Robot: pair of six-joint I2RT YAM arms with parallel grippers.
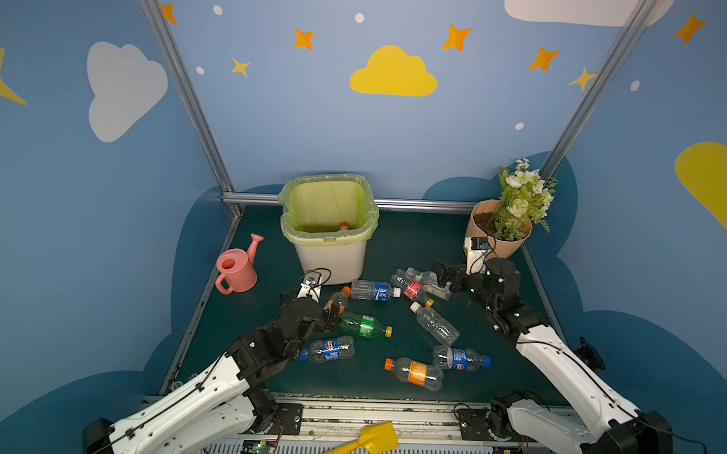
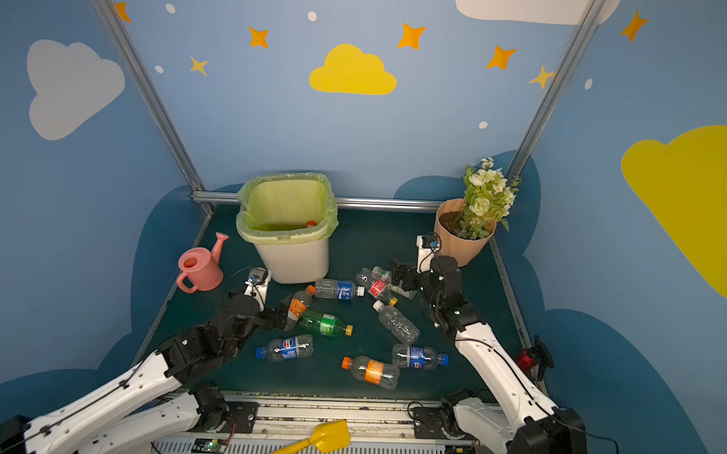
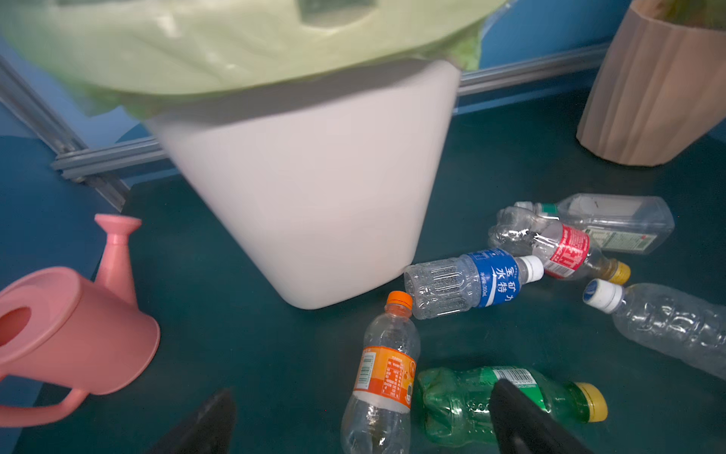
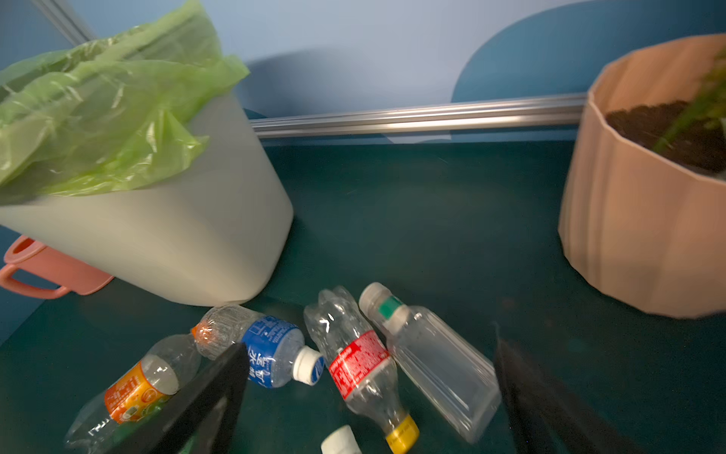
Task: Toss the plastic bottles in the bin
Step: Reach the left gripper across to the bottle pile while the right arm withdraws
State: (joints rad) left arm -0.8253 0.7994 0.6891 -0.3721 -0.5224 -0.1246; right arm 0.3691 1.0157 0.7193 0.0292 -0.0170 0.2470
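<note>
bottles: nine plastic bottles (image 1: 435, 324) lie on the dark-green tabletop (image 1: 398, 241) before the bin (image 1: 331, 262), crinkled or ribbed, eight clear, one green; a red cap (image 1: 344, 225) shows inside | bin: one, white, smooth, squarish, tapered, crumpled yellow-green liner (image 1: 289, 230) | left pincer (image 3: 363, 389): spread around orange-label bottle (image 3: 387, 373) | right pincer (image 4: 369, 345): spread at flat-sided bottle (image 4: 440, 365)

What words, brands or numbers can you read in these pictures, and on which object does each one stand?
"宝矿力水特" and "350mL": blue-label bottle, lying by the bin.
Pepsi globe logo, lettering too small to read: blue-capped bottles.
Print too blurred to read: red-label bottle, orange-label bottle, green bottle.
</note>
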